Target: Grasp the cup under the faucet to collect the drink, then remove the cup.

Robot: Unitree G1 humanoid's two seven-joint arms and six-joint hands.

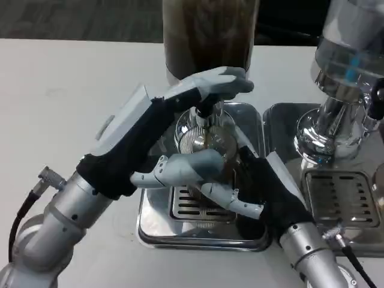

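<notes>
Cup (217,147): one, clear glass, upright on the drip tray (157,231) under the faucet (204,117), a thin dark stream dropping into it.

Largest to smallest:

White table (72,84): one, carrying everything; far edge at the top, near edge below the arms.

Dispensers: two. One tall tank of dark drink (210,36) at the far edge, centre. One chrome dispenser (342,90) at the right edge, clear vessel on top.

Arms: two, silver. Left forearm (60,222) entering from the near left corner; right forearm (309,255) from the near edge, right of centre.

Trays: two, steel, side by side and nearly touching. Drip tray with slotted grille beneath the dark tank; second tray (342,198) with its own grille beneath the chrome dispenser.

Hands: two. Left hand (174,129) stretched over the faucet top, upper fingers (231,81) resting on it, lower fingers curved in front of the glass. Right hand (258,189) pressed to the glass from the right, fingers (231,201) open against its lower part, not gripping it.

Faucets: two, small, dark knobs, one directly above the cup mouth, the other on the chrome dispenser. Cup between both hands, on the far half of the tray.
</notes>
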